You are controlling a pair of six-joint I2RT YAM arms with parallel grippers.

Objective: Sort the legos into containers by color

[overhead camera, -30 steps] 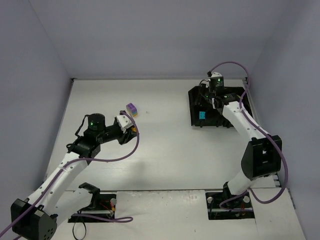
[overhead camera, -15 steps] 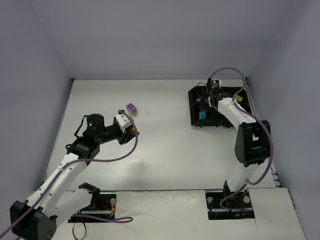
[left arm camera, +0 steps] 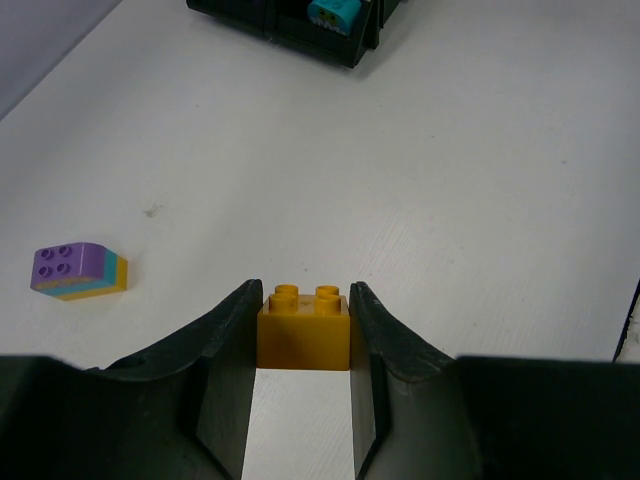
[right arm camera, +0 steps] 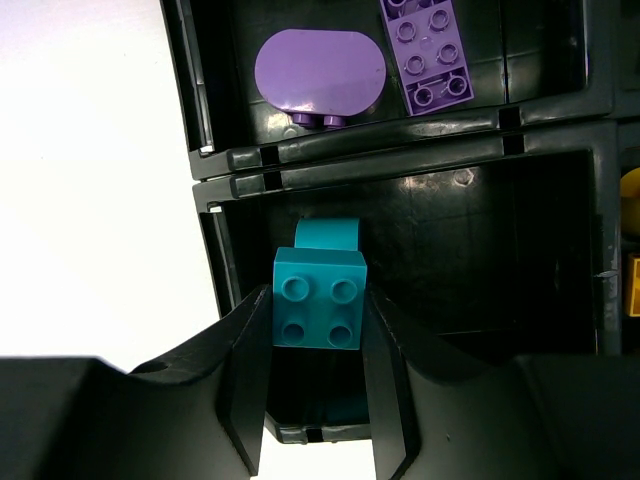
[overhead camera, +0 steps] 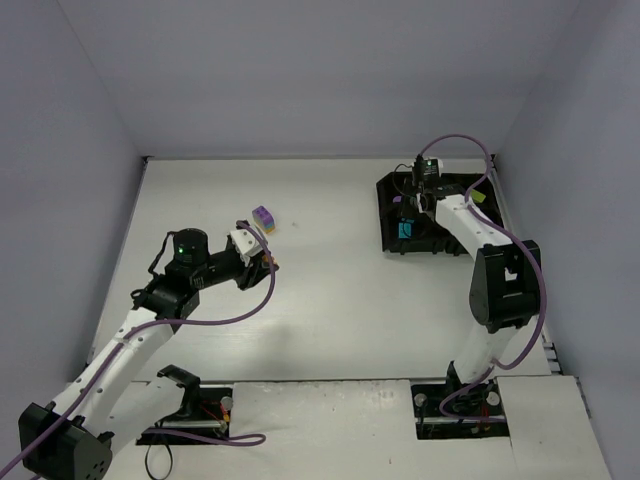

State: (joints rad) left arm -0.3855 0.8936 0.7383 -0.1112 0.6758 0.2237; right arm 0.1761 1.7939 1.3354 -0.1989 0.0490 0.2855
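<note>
My left gripper (left arm camera: 303,312) is shut on an orange brick (left arm camera: 303,330) just above the table, left of centre in the top view (overhead camera: 267,262). A small stack of purple, cyan and orange bricks (left arm camera: 78,272) lies on the table beyond it, also seen from above (overhead camera: 264,218). My right gripper (right arm camera: 318,312) is shut on a cyan brick (right arm camera: 318,298) over a compartment of the black tray (right arm camera: 400,165), above another cyan piece (right arm camera: 328,234). A purple oval brick (right arm camera: 320,72) and a purple rectangular brick (right arm camera: 430,50) lie in the neighbouring compartment.
The tray (overhead camera: 384,205) stands at the far right of the table, close to the right wall. A lime green piece (overhead camera: 478,198) shows at its right side. Orange pieces (right arm camera: 630,185) show at the right edge of the right wrist view.
The right arm's elbow has swung up and inward while its gripper stays over the tray with the cyan brick. The left arm has barely moved.
</note>
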